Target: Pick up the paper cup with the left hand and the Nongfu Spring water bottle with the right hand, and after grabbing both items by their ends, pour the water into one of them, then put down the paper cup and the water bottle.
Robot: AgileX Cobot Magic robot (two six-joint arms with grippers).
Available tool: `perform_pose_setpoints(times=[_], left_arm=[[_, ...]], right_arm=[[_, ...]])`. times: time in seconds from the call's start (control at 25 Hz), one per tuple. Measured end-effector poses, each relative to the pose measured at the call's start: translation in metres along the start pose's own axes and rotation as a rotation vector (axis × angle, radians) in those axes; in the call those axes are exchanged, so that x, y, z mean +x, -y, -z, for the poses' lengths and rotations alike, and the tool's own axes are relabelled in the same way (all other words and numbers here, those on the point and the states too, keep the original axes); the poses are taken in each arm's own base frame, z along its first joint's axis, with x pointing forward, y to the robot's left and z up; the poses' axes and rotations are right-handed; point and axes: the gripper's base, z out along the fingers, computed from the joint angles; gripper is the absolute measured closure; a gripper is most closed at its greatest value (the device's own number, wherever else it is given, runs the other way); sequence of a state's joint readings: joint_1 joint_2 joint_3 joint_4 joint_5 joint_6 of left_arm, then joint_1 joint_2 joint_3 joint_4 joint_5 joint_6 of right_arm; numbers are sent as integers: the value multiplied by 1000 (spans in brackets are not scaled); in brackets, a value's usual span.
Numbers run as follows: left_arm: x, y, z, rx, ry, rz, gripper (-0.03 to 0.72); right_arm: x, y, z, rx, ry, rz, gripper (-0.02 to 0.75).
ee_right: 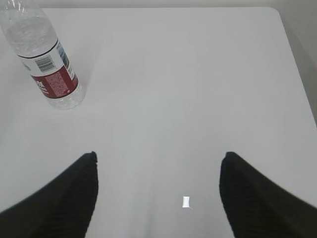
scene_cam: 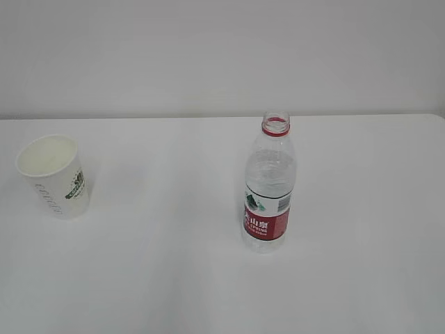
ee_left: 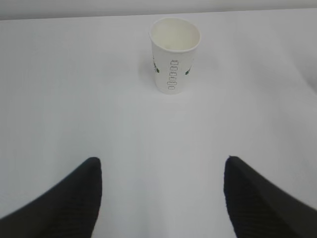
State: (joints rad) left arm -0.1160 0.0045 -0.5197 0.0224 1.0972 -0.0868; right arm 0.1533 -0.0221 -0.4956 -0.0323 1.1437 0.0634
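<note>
I see the paper cup [scene_cam: 54, 176] on the left side of the exterior view, standing on the white surface [scene_cam: 167, 264]. Its open mouth points up, so its long way runs up and down. It leans a tiny bit in the picture, but I think that is just the camera. The Nongfu Spring water bottle [scene_cam: 269, 184] stands near the middle, well apart from the cup. It is tall, and its open neck points up too. I think they stand far apart so each arm can reach its own thing.

My left end effector [ee_left: 163, 196] is wide open and holds nothing. The cup sits far ahead of it, at the top middle. My right end effector [ee_right: 158, 191] is wide open and empty too. The bottle is at its upper left.
</note>
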Motion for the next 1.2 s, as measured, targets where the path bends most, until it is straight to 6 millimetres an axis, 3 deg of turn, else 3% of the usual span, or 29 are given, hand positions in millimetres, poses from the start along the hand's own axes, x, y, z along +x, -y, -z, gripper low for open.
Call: perform_pose_setpoints(times=[1.2], left_arm=[[0, 0, 0, 0, 0, 0, 140]], right_arm=[[0, 0, 0, 0, 0, 0, 168]])
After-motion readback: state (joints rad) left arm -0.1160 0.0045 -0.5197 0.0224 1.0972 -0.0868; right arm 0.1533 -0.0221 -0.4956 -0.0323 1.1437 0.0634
